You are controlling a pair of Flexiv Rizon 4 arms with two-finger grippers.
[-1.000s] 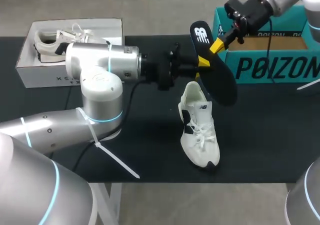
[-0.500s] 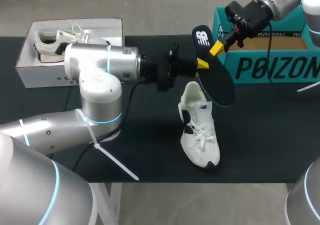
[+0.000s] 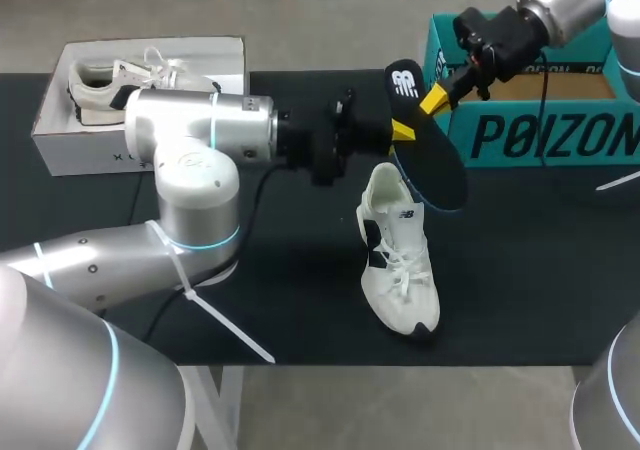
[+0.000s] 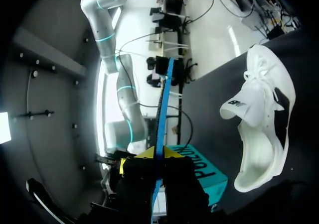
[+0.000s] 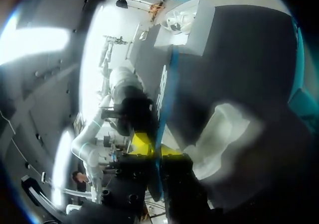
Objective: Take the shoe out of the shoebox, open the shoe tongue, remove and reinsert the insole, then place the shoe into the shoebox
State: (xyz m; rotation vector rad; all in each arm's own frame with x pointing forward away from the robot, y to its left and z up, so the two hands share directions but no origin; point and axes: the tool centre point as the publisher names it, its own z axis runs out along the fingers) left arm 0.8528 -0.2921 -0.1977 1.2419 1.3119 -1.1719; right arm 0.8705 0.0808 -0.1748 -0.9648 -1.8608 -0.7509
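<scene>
The black insole point(image 3: 428, 145) with a blue edge hangs in the air over the heel of the white shoe point(image 3: 398, 255), which lies on the black table. My left gripper point(image 3: 400, 128) is shut on the insole's middle, coming in from the left. My right gripper point(image 3: 433, 98) grips it nearer the printed heel end, from the upper right. In the left wrist view the insole point(image 4: 163, 99) runs edge-on between the yellow tips of the left gripper point(image 4: 158, 154), with the shoe point(image 4: 261, 129) beside it. The right wrist view shows my right gripper point(image 5: 158, 148) pinching the insole point(image 5: 167, 99) above the shoe point(image 5: 224, 134).
An open teal shoebox point(image 3: 540, 130) stands at the back right, just behind my right gripper. A white box point(image 3: 60, 140) holding another shoe point(image 3: 120, 82) sits at the back left. My left arm's big elbow point(image 3: 195, 160) fills the left middle.
My left gripper has closed onto the insole. The insole and my right gripper have barely moved. The shoe has not moved.
</scene>
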